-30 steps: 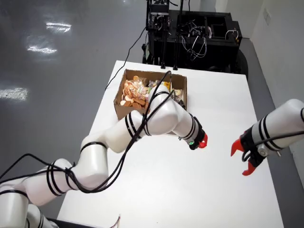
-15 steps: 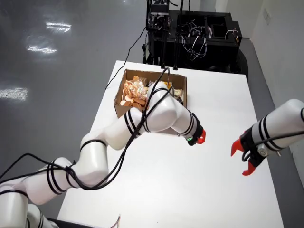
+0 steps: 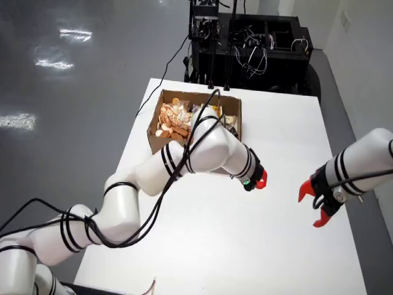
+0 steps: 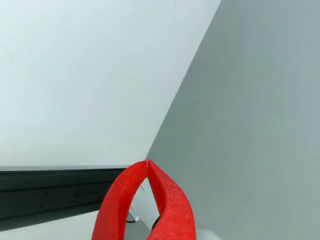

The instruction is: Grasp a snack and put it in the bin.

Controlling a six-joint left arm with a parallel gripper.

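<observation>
mostly full cardboard box (image 3: pixel 161 131), snacks (image 3: pixel 173 118) inside, end effector (image 3: pixel 260 182) closed

Bright, even light; floor (image 3: pixel 61 61) glare; sharp focus.

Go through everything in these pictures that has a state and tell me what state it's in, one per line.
Gripper: shut, red fingertips meeting, holding nothing visible.
Working arm: stretched over the table, wrist just past the box.
Cardboard box: open on top, filled with snacks.
Snacks: lying inside the box.
Second arm's gripper: open, empty, hanging above the table.
Table: white.
</observation>
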